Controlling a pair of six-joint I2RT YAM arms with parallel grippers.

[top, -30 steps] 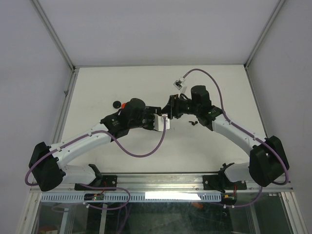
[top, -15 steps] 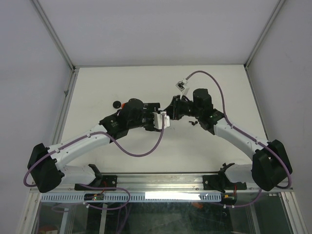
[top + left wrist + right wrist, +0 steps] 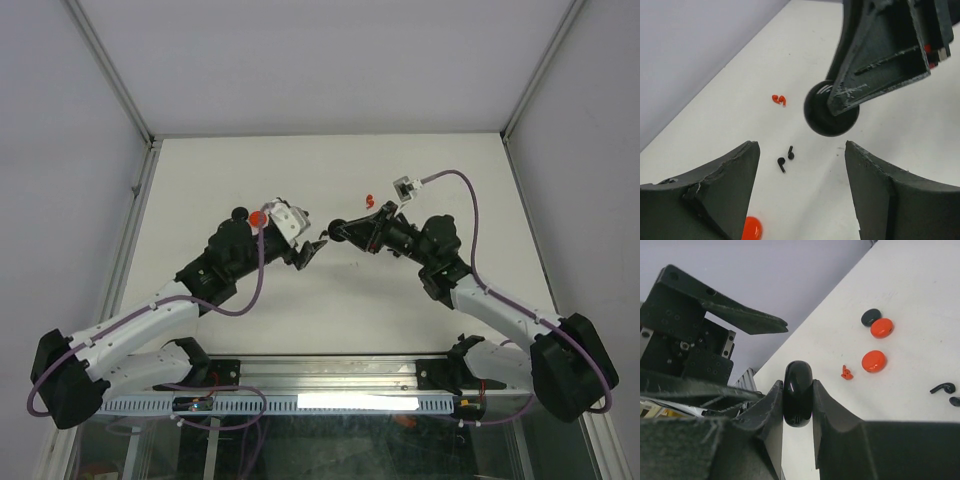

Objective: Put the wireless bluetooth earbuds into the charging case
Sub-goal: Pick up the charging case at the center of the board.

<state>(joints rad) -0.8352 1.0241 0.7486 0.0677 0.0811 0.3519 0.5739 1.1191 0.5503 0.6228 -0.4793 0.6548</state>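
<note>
- Top external view: the left tool (image 3: pixel 312 250) and the right tool (image 3: pixel 346 231) are facing each other over the middle of the white counter (image 3: pixel 420 170), tips close but apart.
- The right tool is holding a round black charging case (image 3: pixel 337 226) at its tip, above the counter.
- A small red mark, the red earbuds (image 3: pixel 370 201), is lying on the counter just beyond the right tool.
- A black disc (image 3: pixel 239 212) and a red disc (image 3: pixel 260 218) are sitting side by side near the left arm's wrist.
- Left wrist view: the left tool (image 3: pixel 802 150) is standing spread wide, with nothing between its fingers (image 3: pixel 730 175).
- The charging case (image 3: pixel 821 120) is hanging ahead of it, pinched by the dark fingers of the right tool coming in from the top right.
- Two black earbuds (image 3: pixel 782 164) are lying on the counter just beside each other, below the case in this view, with the red earbuds (image 3: pixel 779 99) farther off towards the wall.
- Part of a red disc (image 3: pixel 751 229) is showing at the bottom edge.
- Right wrist view: the right tool (image 3: pixel 797 386) is pressing in on the charging case (image 3: pixel 798 407), which is standing on edge between the fingers (image 3: pixel 771 405).
- The red earbuds (image 3: pixel 846 372) are lying bunched together on the counter next to one red disc (image 3: pixel 873 361).
- A second red disc (image 3: pixel 882 328) is touching the black disc (image 3: pixel 870 316) farther out.
- The black earbuds (image 3: pixel 942 388) are lying at the right edge, well apart from the case.
</note>
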